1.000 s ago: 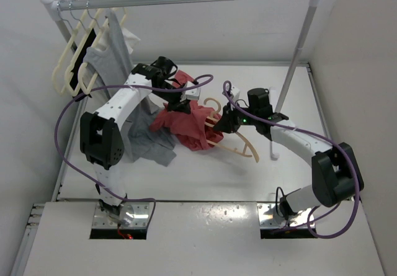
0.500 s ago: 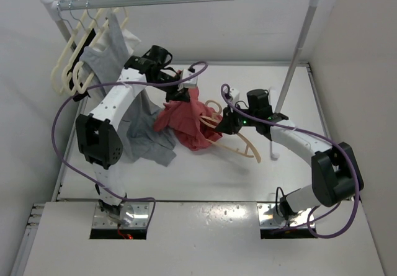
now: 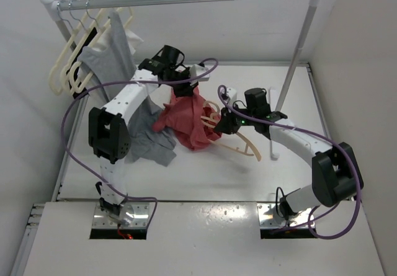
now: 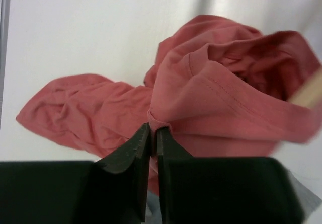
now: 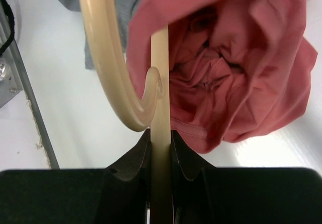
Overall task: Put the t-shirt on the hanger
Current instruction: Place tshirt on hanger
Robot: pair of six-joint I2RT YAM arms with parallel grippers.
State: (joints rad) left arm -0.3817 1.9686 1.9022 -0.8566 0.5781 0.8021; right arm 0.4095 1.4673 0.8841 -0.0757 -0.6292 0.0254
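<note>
While the limp t-shirt (image 4: 221,103) is pinched at a fold by the left tool (image 4: 153,128), the stiff hanger (image 5: 100,58) at three o'clock is clamped by the right tool (image 5: 161,133).

White arm links (image 3: 124,99), black joints (image 3: 108,136), purple cables (image 3: 65,124); left gripper (image 4: 153,129), right gripper (image 5: 161,133) matte black.
</note>
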